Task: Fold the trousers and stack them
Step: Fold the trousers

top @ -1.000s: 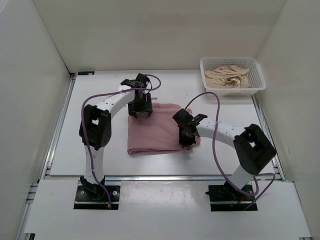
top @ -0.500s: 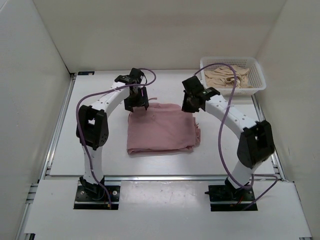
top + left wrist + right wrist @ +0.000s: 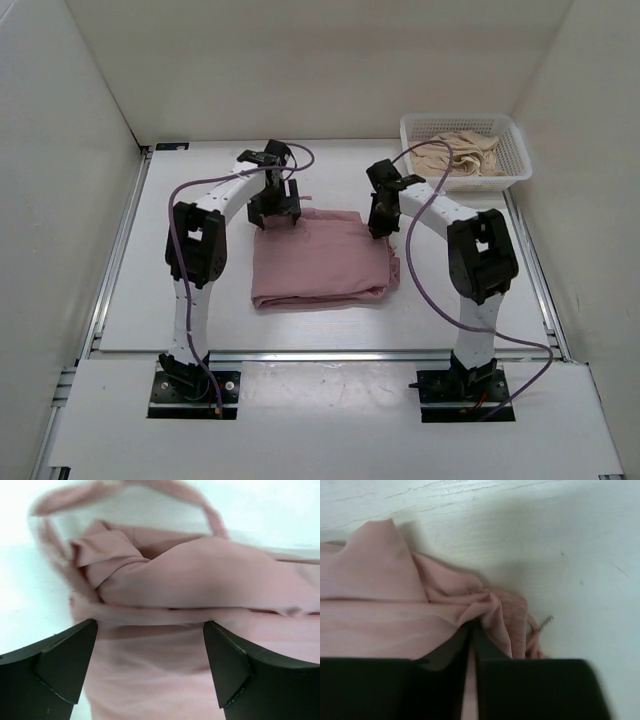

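White basket (image 3: 470, 183) of beige cloth (image 3: 455, 155), perhaps garments, far right

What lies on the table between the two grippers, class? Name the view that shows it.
The far edge of the folded pink trousers spans the gap from the left gripper to the right gripper. The top external view shows it.

I have two slim arms. My left arm (image 3: 213, 196) and my right arm (image 3: 436, 208) are made of white tube links, joined by bulky black joint housings (image 3: 194, 250). A thin purple cable (image 3: 409, 262) hangs in loose loops along each arm. At the bottom, each arm is fixed on a black base plate (image 3: 190, 386). My left gripper (image 3: 273, 212) and my right gripper (image 3: 383, 222) are black. Seen close, my fingers (image 3: 55, 667) are matte black wedges with flat, angular faces.
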{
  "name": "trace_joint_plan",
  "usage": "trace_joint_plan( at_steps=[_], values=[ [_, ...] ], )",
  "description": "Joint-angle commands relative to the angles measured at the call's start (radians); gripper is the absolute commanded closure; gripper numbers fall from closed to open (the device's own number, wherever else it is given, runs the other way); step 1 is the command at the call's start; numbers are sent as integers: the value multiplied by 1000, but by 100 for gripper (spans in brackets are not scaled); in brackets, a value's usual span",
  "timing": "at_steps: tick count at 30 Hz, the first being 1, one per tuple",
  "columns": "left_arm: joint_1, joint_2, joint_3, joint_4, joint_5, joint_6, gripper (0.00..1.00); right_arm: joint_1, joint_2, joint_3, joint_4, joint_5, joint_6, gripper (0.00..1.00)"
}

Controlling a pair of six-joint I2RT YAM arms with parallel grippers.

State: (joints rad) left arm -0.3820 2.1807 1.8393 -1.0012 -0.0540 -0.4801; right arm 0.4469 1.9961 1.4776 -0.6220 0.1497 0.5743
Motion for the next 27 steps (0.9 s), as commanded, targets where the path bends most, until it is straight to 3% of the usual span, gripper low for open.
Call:
trace_joint_plan(
  at_steps=[1,2,5,7,12,20,27],
  values=[
    [15,-160,145,-97,-39,37,0,-1,-178,36,-42,50,-28,81],
    [15,-186,170,-137,-40,37,0,-1,-251,47,-56,68,-37,53],
    [15,-317,213,-171,-69,37,0,-1,-396,56,-100,148,-62,10],
    [25,-431,195,-171,-92,26,0,-14,-495,35,-123,183,-62,0],
    [34,-674,63,-182,-187,-61,0,-62,-673,-74,-231,226,-80,0],
    [43,-1117,-221,-203,-250,-159,0,-91,-986,-290,-262,281,-71,0],
    [52,-1194,-213,-278,-319,-169,0,-91,-1062,-324,-317,284,-60,0]
  ],
)
